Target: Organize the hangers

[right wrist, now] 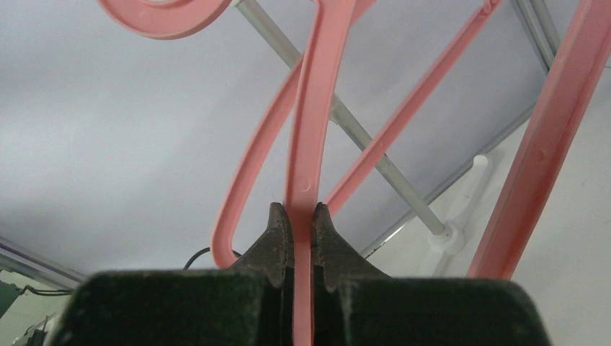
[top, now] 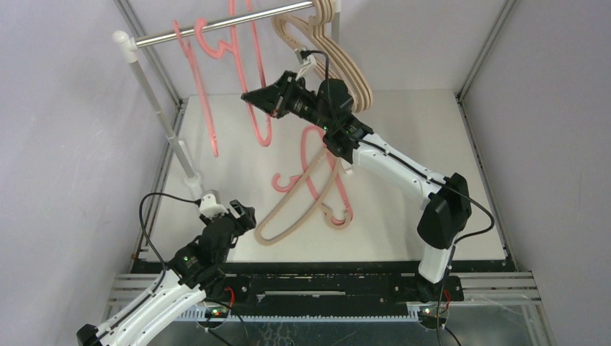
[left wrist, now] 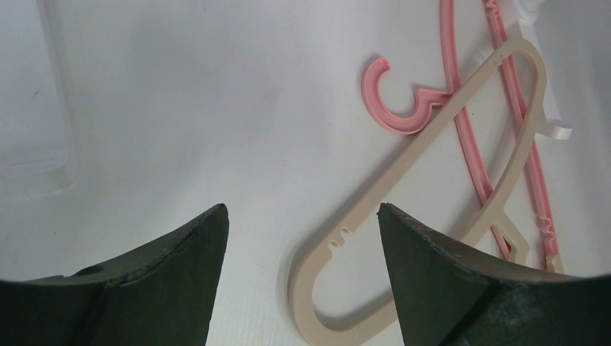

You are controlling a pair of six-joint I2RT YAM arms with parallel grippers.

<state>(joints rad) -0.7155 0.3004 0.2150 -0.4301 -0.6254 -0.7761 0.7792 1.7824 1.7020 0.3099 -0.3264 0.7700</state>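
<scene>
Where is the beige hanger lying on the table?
In the top view, the beige hanger lies near the table's front centre, across a pink hanger, right of the left end effector.

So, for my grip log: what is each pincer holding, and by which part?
The right pincer pinches a pink hanger by one thin bar of its frame; the left pincer is open, holding nothing.
</scene>
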